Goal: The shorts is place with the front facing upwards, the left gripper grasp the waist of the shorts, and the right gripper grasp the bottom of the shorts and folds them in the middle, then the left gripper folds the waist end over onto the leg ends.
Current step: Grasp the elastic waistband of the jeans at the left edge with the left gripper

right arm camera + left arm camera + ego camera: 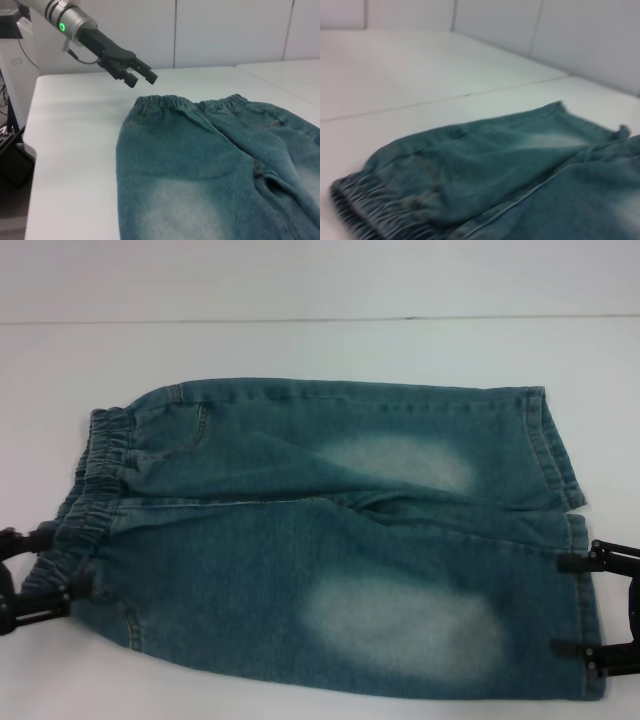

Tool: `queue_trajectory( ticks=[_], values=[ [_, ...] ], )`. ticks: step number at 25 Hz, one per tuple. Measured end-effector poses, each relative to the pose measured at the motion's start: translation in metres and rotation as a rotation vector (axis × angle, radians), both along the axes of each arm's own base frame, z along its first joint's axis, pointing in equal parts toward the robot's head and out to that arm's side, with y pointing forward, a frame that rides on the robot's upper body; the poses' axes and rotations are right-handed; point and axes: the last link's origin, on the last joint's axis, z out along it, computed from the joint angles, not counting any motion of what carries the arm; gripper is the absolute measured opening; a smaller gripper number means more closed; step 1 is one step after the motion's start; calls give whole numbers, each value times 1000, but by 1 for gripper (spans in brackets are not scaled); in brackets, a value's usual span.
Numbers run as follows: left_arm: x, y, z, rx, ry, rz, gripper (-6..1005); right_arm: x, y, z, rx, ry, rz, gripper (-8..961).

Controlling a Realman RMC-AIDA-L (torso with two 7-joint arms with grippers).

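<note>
Since the shorts point(330, 540) are lying flat on the white table point(320, 350), front up, they are looking soft, limp and fairly heavy for cloth, likely to sag; the puckered waist point(95, 480) and the stitched leg hems point(560, 455) are offering the firmest holds. The left gripper point(38, 575) is standing wide open just at the waistband, holding nothing. The right gripper point(590, 605) is likewise spread wide at the near hem, gripping nothing.

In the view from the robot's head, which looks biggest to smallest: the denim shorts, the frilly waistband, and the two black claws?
1. The teal-blue denim shorts, by far.
2. The puckered elastic waistband.
3. The left black claw and right black claw look similar; both are cut off at the frame edges, so I won't rank them.
</note>
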Motion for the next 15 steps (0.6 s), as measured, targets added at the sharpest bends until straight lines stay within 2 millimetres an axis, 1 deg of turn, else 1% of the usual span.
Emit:
queue_trajectory(
  ticks=[4,8,12,15],
  values=[
    [-2,6,7,-12,59,60,873,0,3,-1,2,-5,-8,940],
    [-7,11,3,-49,118,119,873,-1,5,-2,-4,-9,-12,940],
    [-9,12,-1,-80,145,138,872,-1,5,-2,-6,-10,-11,940],
    [-10,13,-1,-72,153,144,871,-1,5,-2,-6,-11,-11,940]
  ],
)
